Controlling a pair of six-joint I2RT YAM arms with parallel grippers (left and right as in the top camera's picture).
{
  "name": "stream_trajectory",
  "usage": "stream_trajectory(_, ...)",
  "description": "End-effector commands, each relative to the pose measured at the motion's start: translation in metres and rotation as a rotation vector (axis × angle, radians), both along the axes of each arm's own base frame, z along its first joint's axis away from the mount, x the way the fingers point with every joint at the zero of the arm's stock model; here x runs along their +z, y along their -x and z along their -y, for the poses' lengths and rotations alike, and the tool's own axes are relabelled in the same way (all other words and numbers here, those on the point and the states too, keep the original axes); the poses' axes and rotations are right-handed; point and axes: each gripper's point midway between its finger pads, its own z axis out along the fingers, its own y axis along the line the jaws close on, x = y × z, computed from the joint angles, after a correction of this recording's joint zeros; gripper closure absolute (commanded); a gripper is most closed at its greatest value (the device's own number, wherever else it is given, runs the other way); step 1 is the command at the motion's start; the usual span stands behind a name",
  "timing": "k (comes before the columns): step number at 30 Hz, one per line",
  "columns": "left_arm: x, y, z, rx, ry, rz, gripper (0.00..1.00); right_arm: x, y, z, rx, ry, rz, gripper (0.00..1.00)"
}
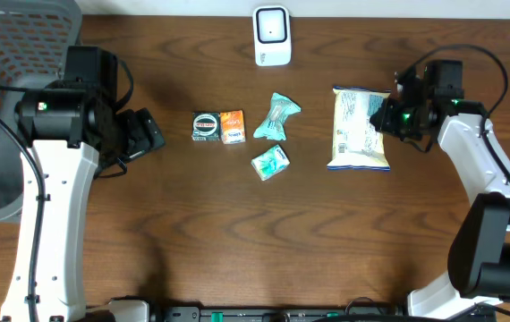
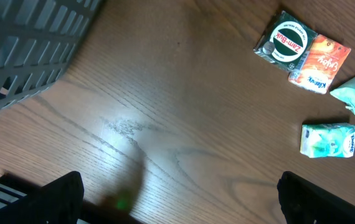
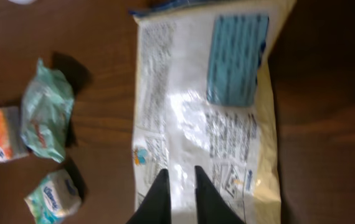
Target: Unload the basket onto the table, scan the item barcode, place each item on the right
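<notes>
So the thing to scan looks like the snack bag (image 1: 360, 130). It's lying flat on the bench (image 1: 327, 233), off to the robot's right of the scanner (image 1: 272, 36) and a bit nearer the robot. The side with all the small print is facing up. I can't actually pick out a barcode in that print, too blurry.

The right jaws sit close together above the bag's side away from the scanner, with nothing between them. To me that reads as hovering over the bag, not holding it. It makes sense to grab it there: my guess is an edge grip leaves the printed side uncovered, so it can be turned toward the scanner window.

The left jaws are spread wide over bare wood, way out to the robot's left of the scanner, with nothing between them. Probably just parked out of the way.

The other bits sit nearer the robot than the scanner: a green tin (image 1: 207, 126) touching an orange box (image 1: 233, 126), a teal wrapper (image 1: 277, 118) and a tissue pack (image 1: 270, 163). They're all clear of the bag, so lifting it shouldn't drag anything along.

Floppy bag though, so it might sag.
</notes>
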Motion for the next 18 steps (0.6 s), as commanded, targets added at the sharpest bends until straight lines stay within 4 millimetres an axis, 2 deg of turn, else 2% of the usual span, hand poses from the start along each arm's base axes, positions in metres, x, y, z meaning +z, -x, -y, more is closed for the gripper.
stream_trajectory(1, -0.002, 0.001, -0.001, 0.011, -0.004, -0.011, 0.03, 0.006, -0.003, -0.011, 0.017, 0.013, 0.016, 0.98)
stream_trajectory(4, -0.002, 0.001, -0.001, 0.011, -0.004, -0.011, 0.02, -0.012, 0.008, -0.023, 0.045, 0.037, -0.052, 0.99)
stream_trajectory(8, -0.002, 0.001, -0.001, 0.011, -0.004, -0.011, 0.02, -0.054, 0.027, -0.019, 0.045, 0.201, -0.182, 0.99)
stream_trajectory(11, -0.002, 0.001, -0.001, 0.011, -0.004, -0.011, 0.02, -0.077, 0.042, -0.027, 0.078, 0.225, -0.268, 0.99)
stream_trajectory(14, -0.002, 0.001, -0.001, 0.011, -0.004, -0.011, 0.02, -0.090, 0.056, -0.036, 0.114, 0.233, -0.332, 0.99)
stream_trajectory(18, -0.002, 0.001, -0.001, 0.011, -0.004, -0.011, 0.02, -0.091, 0.076, -0.064, 0.207, 0.198, -0.384, 0.99)
